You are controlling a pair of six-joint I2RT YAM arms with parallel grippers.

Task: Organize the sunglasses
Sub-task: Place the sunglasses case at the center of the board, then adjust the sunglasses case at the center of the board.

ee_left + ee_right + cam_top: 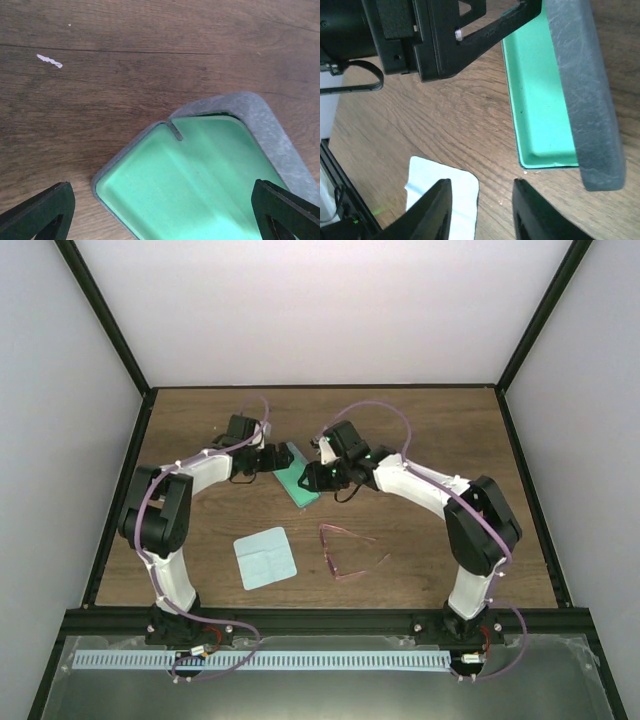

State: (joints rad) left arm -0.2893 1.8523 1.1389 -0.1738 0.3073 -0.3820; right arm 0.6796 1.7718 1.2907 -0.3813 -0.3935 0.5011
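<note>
The sunglasses [345, 552], with a thin pink-red frame, lie open on the table right of centre, apart from both grippers and out of both wrist views. The grey-blue case [298, 478] lies open with its green interior up, between the two grippers. My left gripper [274, 459] is wide open and empty over the case's left end; its wrist view shows the green interior [200, 180] between the black fingers [40, 212]. My right gripper [318, 476] is mostly closed and empty beside the case [540, 100], over bare wood. The case's grey lid [585, 90] stands along its side.
A pale blue square cloth [266, 557] lies flat near the front, left of the sunglasses; its corner shows under my right gripper's left finger in the right wrist view [445, 195]. Black frame posts and white walls border the wooden table [430, 430].
</note>
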